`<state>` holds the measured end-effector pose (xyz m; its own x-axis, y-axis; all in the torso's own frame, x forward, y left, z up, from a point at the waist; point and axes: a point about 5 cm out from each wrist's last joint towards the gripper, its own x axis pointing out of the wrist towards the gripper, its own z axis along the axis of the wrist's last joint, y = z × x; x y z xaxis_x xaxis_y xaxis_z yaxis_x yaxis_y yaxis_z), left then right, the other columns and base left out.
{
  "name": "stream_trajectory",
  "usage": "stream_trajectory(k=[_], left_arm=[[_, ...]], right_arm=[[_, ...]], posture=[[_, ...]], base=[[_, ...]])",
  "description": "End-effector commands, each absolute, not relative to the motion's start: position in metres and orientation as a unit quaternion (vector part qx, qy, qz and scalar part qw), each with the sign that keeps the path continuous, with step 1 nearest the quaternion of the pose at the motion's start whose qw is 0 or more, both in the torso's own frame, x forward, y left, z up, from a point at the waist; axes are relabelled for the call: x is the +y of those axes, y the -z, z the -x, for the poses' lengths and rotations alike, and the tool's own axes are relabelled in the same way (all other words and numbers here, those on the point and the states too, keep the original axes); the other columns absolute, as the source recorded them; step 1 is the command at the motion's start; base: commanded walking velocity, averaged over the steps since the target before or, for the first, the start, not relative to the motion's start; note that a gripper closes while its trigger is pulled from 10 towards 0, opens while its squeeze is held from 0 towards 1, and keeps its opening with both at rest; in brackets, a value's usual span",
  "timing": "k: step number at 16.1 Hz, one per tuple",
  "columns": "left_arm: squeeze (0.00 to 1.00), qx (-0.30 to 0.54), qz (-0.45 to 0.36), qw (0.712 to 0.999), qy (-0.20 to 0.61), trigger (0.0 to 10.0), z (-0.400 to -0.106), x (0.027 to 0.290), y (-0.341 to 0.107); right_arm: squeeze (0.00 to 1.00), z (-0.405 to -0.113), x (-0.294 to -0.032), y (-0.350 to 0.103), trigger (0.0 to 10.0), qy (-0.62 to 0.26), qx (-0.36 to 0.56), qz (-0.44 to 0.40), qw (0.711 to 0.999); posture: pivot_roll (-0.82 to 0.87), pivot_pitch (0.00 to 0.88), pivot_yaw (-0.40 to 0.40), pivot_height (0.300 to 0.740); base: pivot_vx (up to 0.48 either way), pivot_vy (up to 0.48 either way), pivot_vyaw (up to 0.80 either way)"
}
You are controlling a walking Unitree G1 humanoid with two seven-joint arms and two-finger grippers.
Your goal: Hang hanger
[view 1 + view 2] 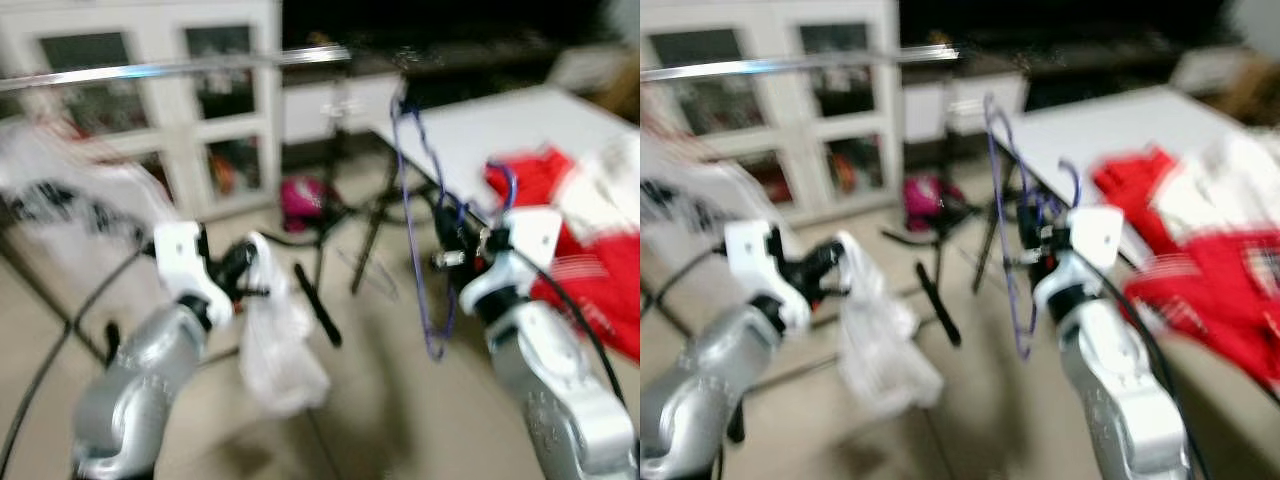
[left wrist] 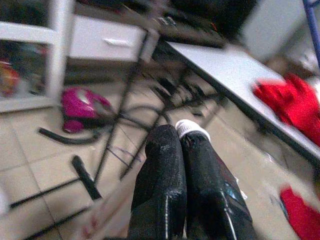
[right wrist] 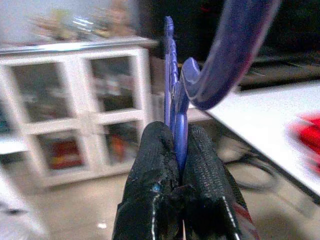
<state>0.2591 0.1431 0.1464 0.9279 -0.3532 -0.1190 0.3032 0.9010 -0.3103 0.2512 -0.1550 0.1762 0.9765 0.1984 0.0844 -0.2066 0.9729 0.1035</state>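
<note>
- the blue hanger (image 1: 415, 210) is pinched in the right gripper (image 3: 176, 150) jaws, below the rail (image 1: 150, 70).
- the left gripper (image 2: 182, 145) jaws are pressed together on white cloth (image 1: 275, 330).
- the hook should be lifted over the rail, then lowered.

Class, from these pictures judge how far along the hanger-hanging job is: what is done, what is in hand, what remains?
Done: the right gripper is shut on the blue hanger, lifted off the white table. In hand: the hanger hangs from that gripper, well below the silver rail; the left gripper is shut on a white garment. Left: raising the hook over the rail and letting go.
</note>
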Motion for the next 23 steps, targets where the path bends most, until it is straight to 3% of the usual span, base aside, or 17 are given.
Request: stream_trajectory(k=[1, 5, 7, 9, 15, 23], left_arm=[[0.00, 0.067, 0.125, 0.973, 0.181, 10.0, -0.262, 0.139, -0.152], [0.00, 0.061, 0.115, 0.979, 0.158, 10.0, -0.264, 0.150, -0.154], [0.00, 0.046, 0.114, 0.979, 0.165, 10.0, -0.270, 0.146, -0.158], [0.00, 0.035, 0.100, 0.981, 0.161, 10.0, -0.278, 0.144, -0.164], [0.00, 0.024, 0.083, 0.986, 0.145, 10.0, -0.269, 0.144, -0.161], [0.00, 0.019, 0.065, 0.988, 0.141, 10.0, -0.272, 0.141, -0.160]], right_arm=[[0.00, -0.253, -0.154, -0.180, 10.0, -0.104, -0.044, -0.077, 0.991], [0.00, -0.252, -0.154, -0.176, 10.0, -0.107, -0.035, -0.042, 0.993], [0.00, -0.252, -0.161, -0.177, 10.0, -0.088, -0.037, -0.070, 0.993], [0.00, -0.255, -0.164, -0.181, 10.0, -0.065, -0.056, -0.073, 0.994], [0.00, -0.258, -0.163, -0.161, 10.0, -0.077, 0.023, -0.064, 0.995], [0.00, -0.254, -0.165, -0.159, 10.0, -0.073, 0.023, -0.047, 0.996]], posture=[[0.08, 0.000, -0.010, 0.740], [0.08, 0.000, 0.005, 0.740], [0.07, 0.000, 0.012, 0.740], [0.07, 0.000, -0.002, 0.740], [0.09, 0.000, -0.070, 0.740], [0.07, 0.000, -0.029, 0.740]], base=[[0.000, 0.000, -0.78], [0.000, 0.000, -0.79], [0.000, 0.000, -0.80], [0.000, 0.000, -0.80], [0.000, 0.000, -0.80], [0.000, -0.182, -0.65]])
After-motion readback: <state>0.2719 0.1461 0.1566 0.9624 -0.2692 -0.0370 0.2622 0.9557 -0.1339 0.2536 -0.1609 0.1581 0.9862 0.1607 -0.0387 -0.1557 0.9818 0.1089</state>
